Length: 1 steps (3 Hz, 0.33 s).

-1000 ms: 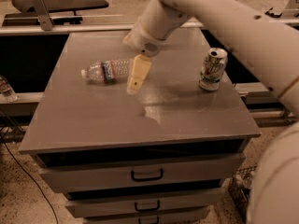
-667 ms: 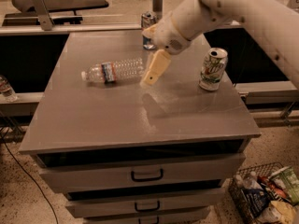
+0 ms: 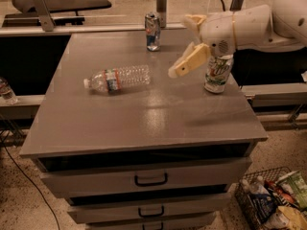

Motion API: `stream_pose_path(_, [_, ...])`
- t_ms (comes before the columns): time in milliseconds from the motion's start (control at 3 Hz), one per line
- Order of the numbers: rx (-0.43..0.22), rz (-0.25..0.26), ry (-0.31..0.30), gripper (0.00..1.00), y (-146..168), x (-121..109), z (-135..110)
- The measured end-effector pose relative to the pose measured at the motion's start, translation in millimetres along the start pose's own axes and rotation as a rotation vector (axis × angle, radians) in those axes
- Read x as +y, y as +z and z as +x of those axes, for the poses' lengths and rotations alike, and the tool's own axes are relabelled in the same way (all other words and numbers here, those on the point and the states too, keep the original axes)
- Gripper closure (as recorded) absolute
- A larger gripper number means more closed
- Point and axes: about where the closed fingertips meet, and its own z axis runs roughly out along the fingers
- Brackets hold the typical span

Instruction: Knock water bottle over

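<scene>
The water bottle (image 3: pixel 118 78) is seen lying on its side on the grey counter (image 3: pixel 144 123), at about 10 o'clock from the counter's middle. Its white cap is turned toward 9 o'clock, its base toward 3 o'clock, and its red, white and green label band is wrapped around the end nearer the cap. The pincer (image 3: pixel 179 46) is held above the counter at about 3 o'clock from the bottle, apart from it and not touching it. Its two pale yellow fingers are spread wide, one finger (image 3: pixel 190 61) slanted down toward 8 o'clock and the other raised toward 11 o'clock, and nothing is gripped between them. The white arm (image 3: pixel 254 25) is brought in from the 3 o'clock side of the view. A green-and-white soda can (image 3: pixel 218 74) is stood upright near the counter's 3 o'clock edge, just past the pincer's wrist and partly covered by it. A blue-and-silver dented can (image 3: pixel 152 31) is stood upright near the 12 o'clock edge, well apart from the bottle. Drawers with dark handles (image 3: pixel 151 179) are set below the counter top. A wire basket (image 3: pixel 249 200) filled with packets is placed on the floor at 5 o'clock.
</scene>
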Motion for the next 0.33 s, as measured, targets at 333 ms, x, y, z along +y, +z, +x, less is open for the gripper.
stream_pose_path(333, [-0.050,0.009,0.016,0.00,-10.4,1.4,-7.3])
